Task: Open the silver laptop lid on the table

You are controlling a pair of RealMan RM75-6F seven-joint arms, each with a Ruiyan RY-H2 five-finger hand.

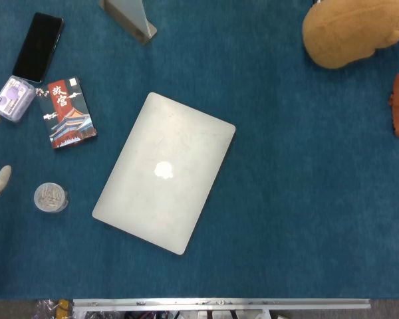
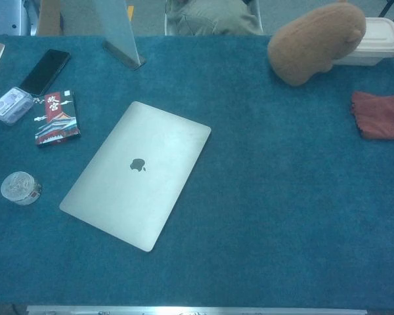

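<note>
Lying closed and slanted on the blue surface (image 1: 306, 199), the silver laptop (image 1: 165, 171) sat untouched. Only pale fingertips (image 1: 0, 178) of the left hand showed at the edge, grip unclear; the right hand was unseen.

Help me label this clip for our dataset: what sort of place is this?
Probably an indoor lab or office work table: a blue cloth-covered tabletop holding a closed silver laptop, a black phone and a brown plush toy, laid out like test props.
</note>
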